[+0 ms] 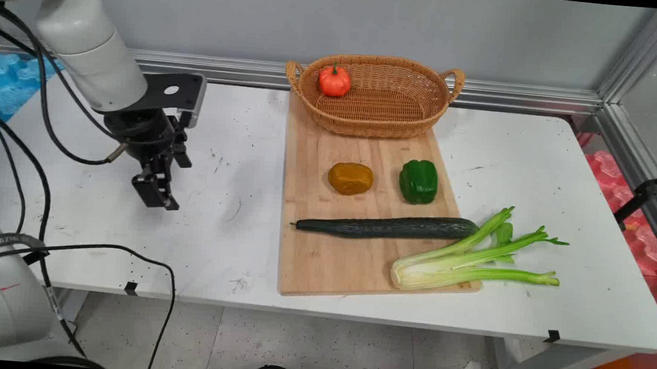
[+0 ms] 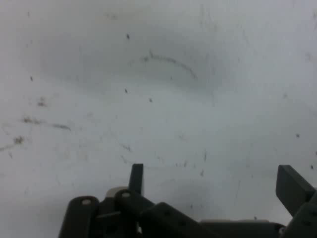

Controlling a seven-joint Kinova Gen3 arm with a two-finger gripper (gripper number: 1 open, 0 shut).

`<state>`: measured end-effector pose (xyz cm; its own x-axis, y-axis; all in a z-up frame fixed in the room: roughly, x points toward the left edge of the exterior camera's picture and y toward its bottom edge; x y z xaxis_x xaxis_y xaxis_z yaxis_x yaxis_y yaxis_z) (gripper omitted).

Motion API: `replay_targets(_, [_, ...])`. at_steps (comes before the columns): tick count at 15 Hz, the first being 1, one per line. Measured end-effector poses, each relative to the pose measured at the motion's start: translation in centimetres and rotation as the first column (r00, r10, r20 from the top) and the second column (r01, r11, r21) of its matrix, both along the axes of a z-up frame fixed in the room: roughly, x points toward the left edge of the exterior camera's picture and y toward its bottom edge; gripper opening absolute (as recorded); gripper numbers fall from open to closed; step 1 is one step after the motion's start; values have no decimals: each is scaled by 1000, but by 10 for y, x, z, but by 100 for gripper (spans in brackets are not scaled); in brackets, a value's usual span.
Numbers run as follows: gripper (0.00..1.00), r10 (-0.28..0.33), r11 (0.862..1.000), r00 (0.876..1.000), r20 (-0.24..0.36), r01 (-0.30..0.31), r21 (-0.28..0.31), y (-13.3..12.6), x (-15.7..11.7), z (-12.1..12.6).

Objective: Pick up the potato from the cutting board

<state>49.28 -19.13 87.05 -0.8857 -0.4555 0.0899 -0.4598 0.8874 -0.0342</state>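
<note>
My black gripper (image 1: 156, 196) hangs just above the bare white table (image 1: 219, 234) on its left side, well left of the wooden cutting board (image 1: 329, 255). In the hand view the gripper (image 2: 215, 181) is open, its two fingers wide apart, and only scuffed tabletop (image 2: 158, 89) lies between them. It holds nothing. On the board lie a brown potato (image 1: 350, 178), a green bell pepper (image 1: 418, 181) and a long dark cucumber (image 1: 387, 225). A celery bunch (image 1: 469, 260) overhangs the board's right corner.
A wicker basket (image 1: 392, 116) stands at the board's far end with a small orange pumpkin (image 1: 334, 80) inside at its left. Black cables (image 1: 46, 121) hang from the arm down to the table's left front. An aluminium rail (image 1: 517, 97) runs along the back wall.
</note>
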Motion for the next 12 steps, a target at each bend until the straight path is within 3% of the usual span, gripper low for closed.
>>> replay_targets(6, [100,-18,999,998,-57,15,-52,-21,-32,1])
replay_targets(12, [100,-24,989,989,-143,3,-146,-67,-84,0])
